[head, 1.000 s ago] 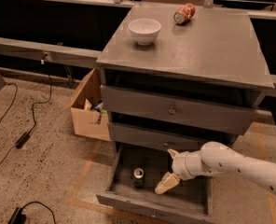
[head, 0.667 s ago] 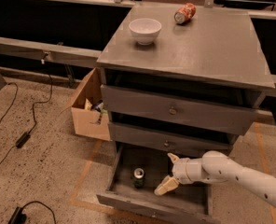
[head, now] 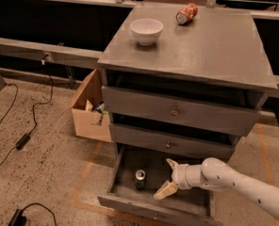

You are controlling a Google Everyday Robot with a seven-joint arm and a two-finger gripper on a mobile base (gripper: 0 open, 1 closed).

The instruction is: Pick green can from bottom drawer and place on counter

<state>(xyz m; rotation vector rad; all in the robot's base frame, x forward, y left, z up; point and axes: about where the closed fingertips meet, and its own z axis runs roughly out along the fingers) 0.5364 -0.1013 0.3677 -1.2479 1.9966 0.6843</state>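
Green can (head: 140, 179) stands upright in the open bottom drawer (head: 125, 202), left half, silver top up. Your gripper (head: 168, 177) is in the drawer just at the can's 3 o'clock, fingers spread wide, holding nothing, not touching it. Reads as the reach-to-grasp step. Next: slide toward 9 o'clock till the fingers straddle the can, then close mid-height. Thin smooth round metal: tips and dents easily. Counter (head: 210, 51) is flat dull grey; white bowl (head: 146, 30) at its 11 o'clock, red can (head: 186, 13) lying at 12.
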